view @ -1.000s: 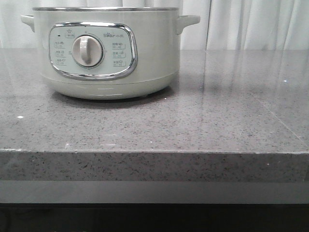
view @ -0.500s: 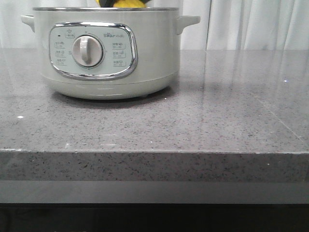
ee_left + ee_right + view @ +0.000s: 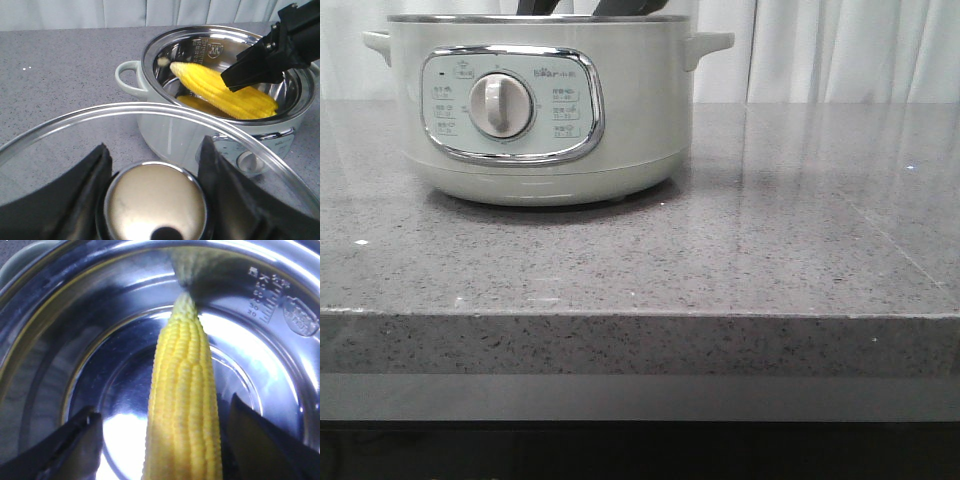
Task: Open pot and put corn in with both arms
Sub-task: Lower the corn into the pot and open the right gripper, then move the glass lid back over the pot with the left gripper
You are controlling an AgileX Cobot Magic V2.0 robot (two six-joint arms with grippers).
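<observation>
Right end effector (image 3: 160, 427): spread wide, one dark finger (image 3: 82, 442) to each side of the corn (image 3: 182, 405). Clear gap to the cob on one side; on the other, too dark to tell whether touching. Reaches down into the open mouth of the pot (image 3: 640, 100).

Between those fingers, the corn: bright yellow, rows of kernels sharp, lengthwise away from the end effector with its tapered tip farthest off. Tip up against the shiny inner wall, close to the stamped fill marks (image 3: 265, 295). Cob tilted, lower end near the bowl's floor. Below it, a yellow reflection in the polished metal.

Left end effector (image 3: 155, 200): closed on the round metal knob (image 3: 156, 207) of a glass lid (image 3: 60, 135), a black finger pressed to each side of the knob. Holds the lid off the pot, nearer than it and to one side, with its rim crossing in front of the pot's wall.

Beyond the lid, the pot itself: pale green-white, metal rim, a small handle (image 3: 127, 80) on the side toward the left end effector.

From the front: only dark finger parts above the rim, corn hidden behind the wall. Chrome-framed control panel (image 3: 565, 105) with round dial (image 3: 501, 106) facing forward. Under the pot, a grey speckled counter (image 3: 770, 250); behind, a pale curtain (image 3: 840, 50).
</observation>
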